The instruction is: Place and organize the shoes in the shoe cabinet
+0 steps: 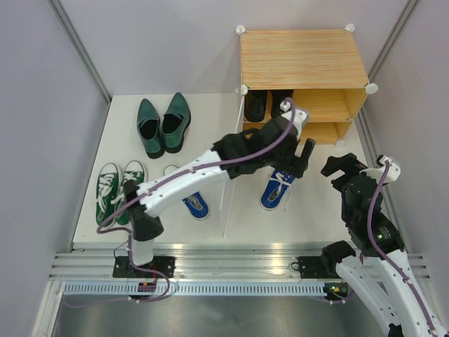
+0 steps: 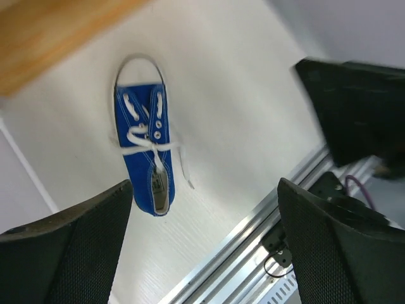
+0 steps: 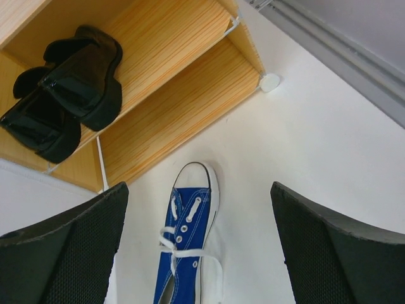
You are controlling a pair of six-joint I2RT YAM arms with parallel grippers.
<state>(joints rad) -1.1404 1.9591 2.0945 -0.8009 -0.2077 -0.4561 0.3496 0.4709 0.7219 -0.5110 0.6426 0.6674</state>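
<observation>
Here, shoe cabinet (image 1: 302, 60): it stands far right, with black dress shoes (image 3: 76, 88) on the upper shelf (image 3: 164, 44). The sneaker probably belongs on the lower shelf (image 3: 183, 107), fed in toe first and kept low.
Left gripper (image 2: 204, 183): jaws wide, nothing between them. It would do best to keep clear.
Right gripper (image 3: 199, 190): also wide and empty; it should go for the blue sneaker next.
Blue sneaker (image 1: 276, 191): on the floor (image 2: 240, 126) just before the lower shelf, toe toward it. It lies beneath the left gripper, apart, nearer one finger.

L arm (image 1: 186, 177) hides pt of 2nd blue sneaker (image 1: 196, 206).
</observation>
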